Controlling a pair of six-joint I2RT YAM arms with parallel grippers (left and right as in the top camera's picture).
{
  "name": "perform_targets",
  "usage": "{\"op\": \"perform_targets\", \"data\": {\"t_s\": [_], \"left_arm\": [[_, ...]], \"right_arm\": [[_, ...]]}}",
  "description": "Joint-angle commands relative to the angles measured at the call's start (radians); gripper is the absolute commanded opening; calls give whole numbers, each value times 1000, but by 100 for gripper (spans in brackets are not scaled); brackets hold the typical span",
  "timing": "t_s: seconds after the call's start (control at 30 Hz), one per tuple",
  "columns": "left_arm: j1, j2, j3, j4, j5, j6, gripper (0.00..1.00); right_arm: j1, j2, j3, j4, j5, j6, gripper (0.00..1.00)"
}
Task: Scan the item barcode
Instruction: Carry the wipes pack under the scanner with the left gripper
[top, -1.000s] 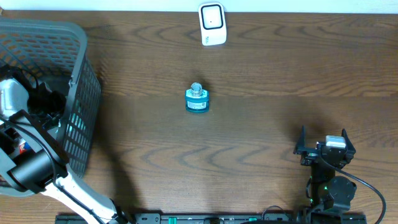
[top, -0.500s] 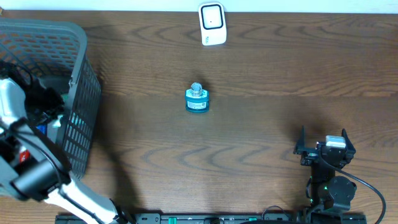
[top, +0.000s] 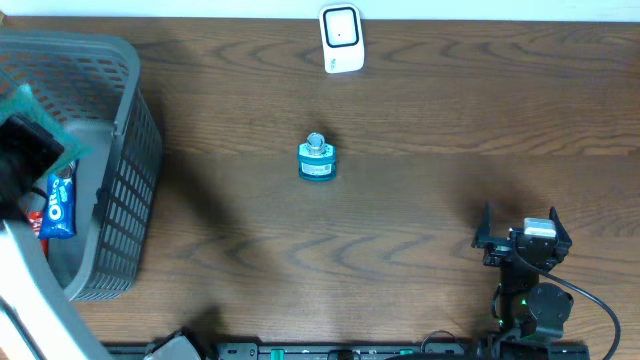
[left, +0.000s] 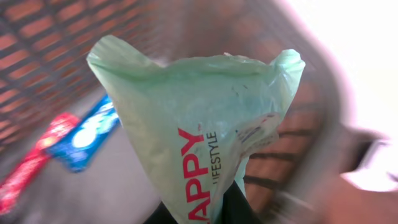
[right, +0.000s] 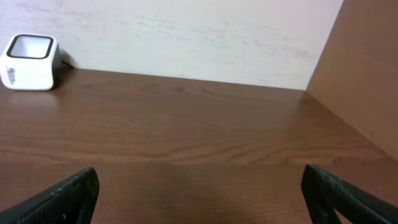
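Possibly the thin green bag (left: 199, 124) slips from the left claw's (left: 214, 210) small pinch; the right claw (top: 522, 225) stands wide.

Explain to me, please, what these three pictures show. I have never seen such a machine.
This is a robot with two arms at a wooden table; each arm ends in a two-finger gripper. One picture looks down from above the table; the other two come from a camera on each wrist. On the table stand a small blue jar and, at the far edge, a white scanner. At the left is a grey basket with a blue biscuit pack inside. The left gripper is shut on a pale green bag over the basket; its wrist camera shows the bag close up. The right gripper is open and holds nothing.
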Motion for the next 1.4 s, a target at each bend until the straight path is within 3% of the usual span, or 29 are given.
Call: {"op": "perform_targets", "data": {"t_s": [0.0,0.1,0.3,0.43,0.6,0.87,1.13,1.17,1.23,1.27,1.3,1.37], "left_arm": [[-66,-141,17,35,229,-98,7],[-187,-237,16,97,315,-158,7],[-570,-277,12,153,328,-175,7],[-827,-189,-31,202,327,-154,7],[-1093,51,-69,296,274,-137,7],[-1295,459,-69,431,158,-138,7],[-1387,697,-69,457,-41,-138,7],[-1397,716,-69,459,-68,-138,12],[-1407,734,-69,464,-98,-138,38],[-1411,740,-69,472,-114,-138,66],[-1411,740,-69,477,-119,-138,76],[-1411,739,-68,490,-119,-138,86]], "right_arm": [[9,-5,-2,-2,5,6,99],[8,-5,-2,-2,5,6,99],[9,-5,-2,-2,5,6,99],[9,-5,-2,-2,5,6,99],[9,-5,-2,-2,5,6,99],[9,-5,-2,-2,5,6,99],[9,-5,-2,-2,5,6,99],[9,-5,-2,-2,5,6,99],[9,-5,-2,-2,5,6,99],[9,-5,-2,-2,5,6,99],[9,-5,-2,-2,5,6,99],[9,-5,-2,-2,5,6,99]]}}
